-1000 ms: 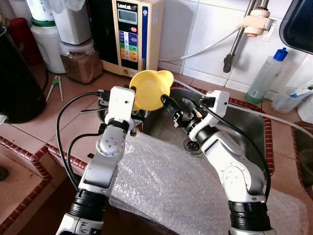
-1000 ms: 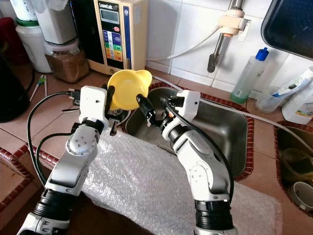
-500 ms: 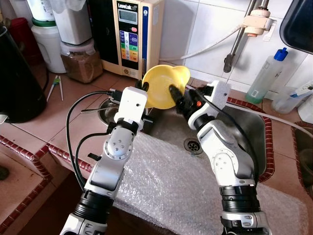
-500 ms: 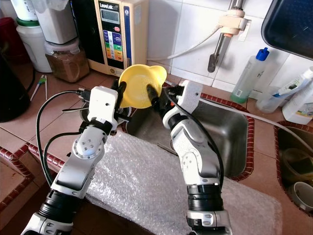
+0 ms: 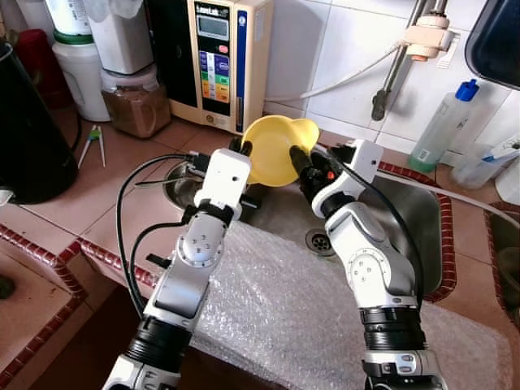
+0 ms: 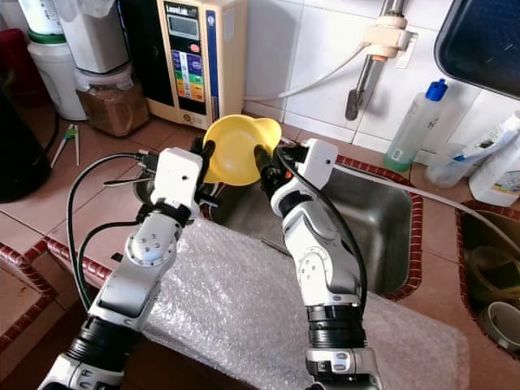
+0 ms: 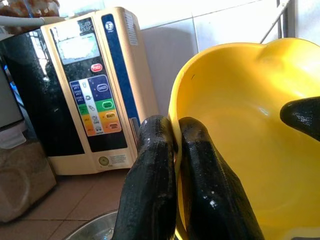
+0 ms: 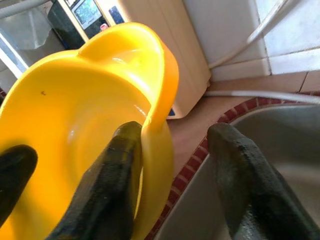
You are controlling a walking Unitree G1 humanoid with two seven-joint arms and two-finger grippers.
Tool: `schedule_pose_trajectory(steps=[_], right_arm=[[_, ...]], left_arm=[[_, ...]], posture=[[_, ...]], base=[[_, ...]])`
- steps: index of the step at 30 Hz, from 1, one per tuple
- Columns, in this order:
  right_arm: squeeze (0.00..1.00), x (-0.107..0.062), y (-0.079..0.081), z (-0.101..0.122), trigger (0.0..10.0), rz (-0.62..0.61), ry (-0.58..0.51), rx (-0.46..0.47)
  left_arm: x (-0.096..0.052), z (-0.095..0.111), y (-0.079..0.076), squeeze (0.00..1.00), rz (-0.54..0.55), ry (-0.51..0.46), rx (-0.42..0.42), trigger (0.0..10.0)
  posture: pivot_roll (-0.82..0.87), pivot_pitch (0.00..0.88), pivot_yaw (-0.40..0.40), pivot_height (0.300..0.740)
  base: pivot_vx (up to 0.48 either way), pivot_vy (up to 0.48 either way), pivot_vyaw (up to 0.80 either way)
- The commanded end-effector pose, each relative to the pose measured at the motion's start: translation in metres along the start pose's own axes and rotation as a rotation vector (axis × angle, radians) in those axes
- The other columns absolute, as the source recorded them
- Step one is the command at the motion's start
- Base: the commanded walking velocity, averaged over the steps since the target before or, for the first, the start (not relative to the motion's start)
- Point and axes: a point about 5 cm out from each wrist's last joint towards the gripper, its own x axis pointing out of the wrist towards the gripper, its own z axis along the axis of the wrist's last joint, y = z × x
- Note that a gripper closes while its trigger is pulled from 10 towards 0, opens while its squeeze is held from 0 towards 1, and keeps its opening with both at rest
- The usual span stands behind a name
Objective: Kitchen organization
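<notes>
The yellow bowl (image 5: 275,149) hangs tilted above the sink's (image 5: 422,215) back left corner, in front of the water purifier (image 5: 216,61). The left gripper (image 7: 172,165) pinches its rim tight. The right gripper (image 8: 172,165) is spread, one finger inside the bowl, the other outside.

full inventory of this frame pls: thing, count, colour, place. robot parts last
yellow bowl: 1, yellow, held up over the sink's back left corner
sink: 1, steel, centre right, red-tile rim
bubble wrap: 1 sheet, clear, over the counter's front edge
water machine: 1, cream and black, against the wall
brown-filled jar: 1, clear, left of the machine
white container: 1, white, far left at the back
black vessel: 1, black, left edge
spray bottle: 1, clear with blue cap, right by the wall
tap pipe: 1, metal, on the wall
left gripper: 1, black fingers pinching the bowl rim
right gripper: 1, black fingers open astride the opposite rim
</notes>
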Motion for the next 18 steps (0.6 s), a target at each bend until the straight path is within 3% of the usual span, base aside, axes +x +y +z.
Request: schedule_pose_trajectory(steps=[1, 18], right_arm=[[0.00, -0.002, -0.008, -0.005, 0.0, -0.021, 0.039, 0.032], [0.00, -0.008, -0.001, -0.019, 0.0, 0.081, 0.152, 0.038]], left_arm=[[0.002, 0.010, 0.002, 0.00, 0.017, -0.060, -0.008, 0.0], [0.002, 0.009, 0.004, 0.00, 0.025, -0.057, -0.005, 0.0]], posture=[[0.00, 0.000, -0.065, 0.740], [0.00, 0.000, -0.064, 0.740]], base=[[0.000, 0.000, 0.00], [0.000, 0.000, 0.00]])
